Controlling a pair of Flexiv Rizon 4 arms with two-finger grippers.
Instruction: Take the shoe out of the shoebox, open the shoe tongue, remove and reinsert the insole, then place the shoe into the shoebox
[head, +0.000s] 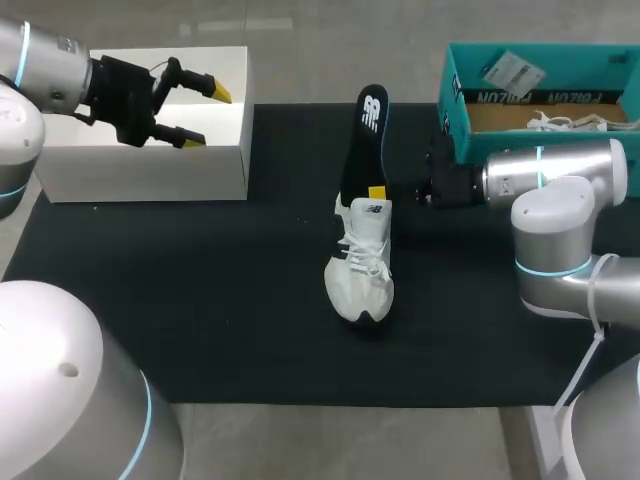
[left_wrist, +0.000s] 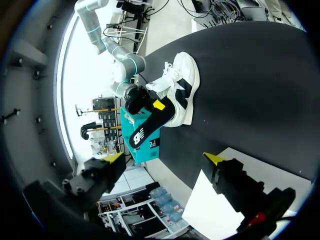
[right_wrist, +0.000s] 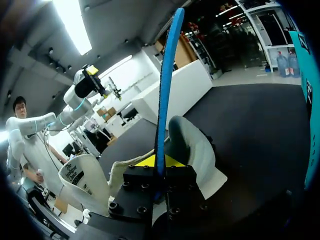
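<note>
White-and-black sneaker (head: 362, 268) mid black mat (head: 200, 300), toe to near edge, long axis near-far.
Head: black flat insole (head: 365, 140) sticks up from heel, clenched by right tool (head: 376, 192); bare mat all round; teal cardboard shoebox (head: 458, 105) at right. Left tool (head: 200, 115) released over white box (head: 140, 172).
Left wrist: sneaker well ahead of left tool.
Right wrist: insole's blue edge upright between fingers.

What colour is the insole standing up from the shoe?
The insole is black with a white logo, clearest in the head view.
</note>
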